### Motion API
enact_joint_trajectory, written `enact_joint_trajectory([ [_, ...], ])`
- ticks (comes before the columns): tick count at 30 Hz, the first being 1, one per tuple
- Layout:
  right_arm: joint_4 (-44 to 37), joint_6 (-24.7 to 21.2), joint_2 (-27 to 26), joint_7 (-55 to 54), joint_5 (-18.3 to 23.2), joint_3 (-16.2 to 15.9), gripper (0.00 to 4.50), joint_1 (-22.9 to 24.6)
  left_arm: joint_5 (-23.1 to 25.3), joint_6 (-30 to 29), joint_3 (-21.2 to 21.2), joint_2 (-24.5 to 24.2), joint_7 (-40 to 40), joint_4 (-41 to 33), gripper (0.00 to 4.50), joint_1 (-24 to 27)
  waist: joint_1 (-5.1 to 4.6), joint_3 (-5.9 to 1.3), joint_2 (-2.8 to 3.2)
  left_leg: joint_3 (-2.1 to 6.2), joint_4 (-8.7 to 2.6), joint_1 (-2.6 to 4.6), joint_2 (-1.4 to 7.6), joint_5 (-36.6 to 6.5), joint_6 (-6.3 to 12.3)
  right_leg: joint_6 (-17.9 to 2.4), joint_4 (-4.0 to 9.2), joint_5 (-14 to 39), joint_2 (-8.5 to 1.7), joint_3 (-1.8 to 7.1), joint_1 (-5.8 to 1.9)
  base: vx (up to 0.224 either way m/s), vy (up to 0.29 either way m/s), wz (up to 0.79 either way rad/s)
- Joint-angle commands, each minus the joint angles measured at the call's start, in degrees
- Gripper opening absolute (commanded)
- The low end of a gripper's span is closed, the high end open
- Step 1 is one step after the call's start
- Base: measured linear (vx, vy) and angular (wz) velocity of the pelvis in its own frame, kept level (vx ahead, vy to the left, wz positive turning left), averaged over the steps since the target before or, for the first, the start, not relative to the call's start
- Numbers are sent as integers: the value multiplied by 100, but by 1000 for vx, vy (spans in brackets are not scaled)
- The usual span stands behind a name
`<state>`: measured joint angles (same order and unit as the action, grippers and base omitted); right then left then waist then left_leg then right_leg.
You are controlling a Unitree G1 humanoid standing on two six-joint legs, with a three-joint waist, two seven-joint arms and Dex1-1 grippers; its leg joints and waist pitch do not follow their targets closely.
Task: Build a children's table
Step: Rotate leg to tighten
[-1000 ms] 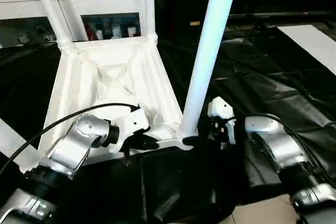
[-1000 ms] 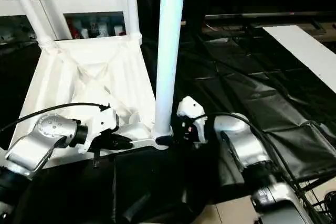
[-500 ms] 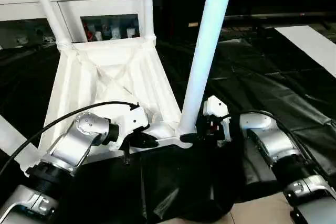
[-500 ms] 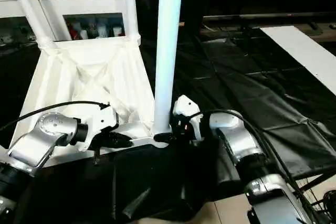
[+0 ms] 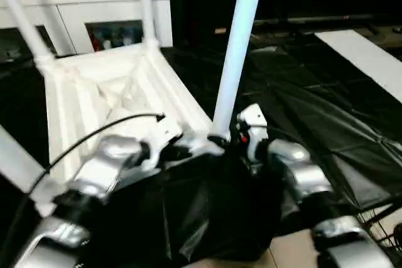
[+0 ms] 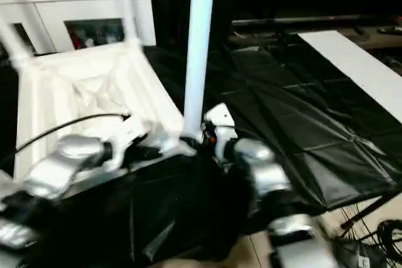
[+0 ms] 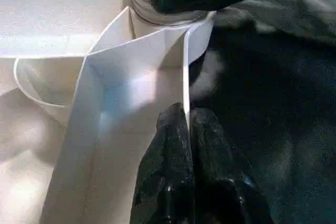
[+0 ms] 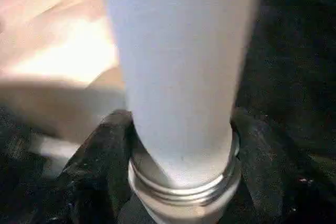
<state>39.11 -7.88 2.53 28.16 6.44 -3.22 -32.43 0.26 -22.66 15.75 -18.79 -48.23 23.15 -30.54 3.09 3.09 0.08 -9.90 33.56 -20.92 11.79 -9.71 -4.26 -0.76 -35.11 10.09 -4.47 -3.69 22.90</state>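
Left gripper (image 7: 186, 129) is pinching the thin rim wall of the upturned tabletop (image 5: 94, 92) by the near corner socket (image 7: 197, 40). Right gripper (image 8: 181, 145) is straddling the near leg (image 5: 235, 54) at its threaded base, fingers (image 8: 100, 145) pressing its sides. Hollow plastic: probably light, stiff, slick. Gripping low is looking safest. Farther legs (image 5: 146, 4) are already standing.

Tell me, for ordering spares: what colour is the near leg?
White, clearest in the left eye view: near leg.
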Motion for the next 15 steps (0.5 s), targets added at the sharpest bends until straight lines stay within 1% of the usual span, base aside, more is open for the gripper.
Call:
enact_joint_trajectory([
  [1, 365, -272, -511, -790, -61, -106, 264, -143, 100, -183, 166, 398, 438, 220, 0, -201, 9, -324, 46, 67, -450, 90, 81, -2062, -241, -733, 580, 2729, -338, 215, -151, 0, 0, 0],
  [2, 412, -304, -655, -940, -95, -124, 258, -179, 137, -187, 203, 500, 514, 307, 0, -265, 14, -327, 58, 73, -444, 115, 78, -2142, -262, -698, 600, 2838, -345, 206, -128, 0, 0, 0],
  [3, 416, -325, -709, -997, -108, -127, 258, -184, 155, -187, 213, 537, 545, 340, 0, -289, 7, -323, 37, 72, -444, 105, 73, -2157, -254, -665, 608, 2856, -337, 204, -132, 0, 0, 0],
  [5, 404, -396, -804, -1057, -144, -152, 258, -182, 198, -161, 237, 600, 581, 398, 0, -336, 28, -328, 46, 78, -458, 96, 83, -2173, -223, -607, 609, 2785, -345, 210, -138, 0, 0, 0],
  [7, 274, -388, -813, -921, -244, -281, 258, -103, 217, -136, 263, 607, 525, 397, 0, -349, 30, -330, 35, 77, -469, 76, 86, -2150, -204, -619, 594, 2640, -337, 216, -149, 0, 0, 0],
  [8, 158, -347, -770, -763, -305, -376, 258, -36, 225, -137, 282, 581, 461, 373, 0, -341, 34, -331, 40, 72, -470, 84, 87, -2164, -201, -626, 593, 2605, -337, 219, -141, 0, 0, 0],
  [9, 122, -326, -751, -744, -333, -401, 258, -15, 234, -131, 290, 565, 438, 366, 0, -335, 32, -326, 37, 71, -470, 77, 86, -2167, -196, -623, 594, 2602, -334, 220, -143, 0, 0, 0],
  [10, 18, -232, -672, -665, -382, -446, 292, 46, 260, -85, 327, 492, 335, 325, 0, -301, 45, -329, 43, 69, -472, 78, 86, -2151, -192, -611, 600, 2602, -343, 225, -146, 0, 0, 0],
  [11, -5, -171, -608, -625, -401, -462, 312, 55, 278, -86, 344, 444, 275, 297, 0, -273, 47, -337, 41, 70, -473, 72, 91, -2114, -188, -626, 589, 2534, -349, 230, -151, 0, 0, 0],
  [12, -21, -123, -555, -606, -411, -461, 312, 57, 290, -84, 353, 405, 229, 274, 0, -247, 47, -338, 47, 72, -476, 68, 94, -2096, -192, -645, 580, 2488, -347, 229, -155, 0, 0, 0],
  [13, -42, -89, -473, -569, -410, -439, 329, 46, 301, -15, 381, 330, 128, 223, 0, -198, 48, -341, 45, 69, -477, 60, 95, -2041, -185, -674, 571, 2378, -341, 231, -165, 0, 0, 0],
  [14, -53, -75, -422, -552, -410, -422, 329, 36, 307, 34, 399, 282, 63, 190, 0, -167, 39, -346, 43, 63, -479, 42, 95, -1971, -176, -718, 551, 2222, -337, 237, -180, 0, 0, 0],
  [15, -72, -71, -350, -513, -406, -398, 336, 20, 299, 24, 398, 227, 16, 136, 0, -127, 44, -346, 65, 71, -482, 42, 99, -1956, -181, -745, 539, 2163, -341, 235, -187, 0, 0, 0],
])
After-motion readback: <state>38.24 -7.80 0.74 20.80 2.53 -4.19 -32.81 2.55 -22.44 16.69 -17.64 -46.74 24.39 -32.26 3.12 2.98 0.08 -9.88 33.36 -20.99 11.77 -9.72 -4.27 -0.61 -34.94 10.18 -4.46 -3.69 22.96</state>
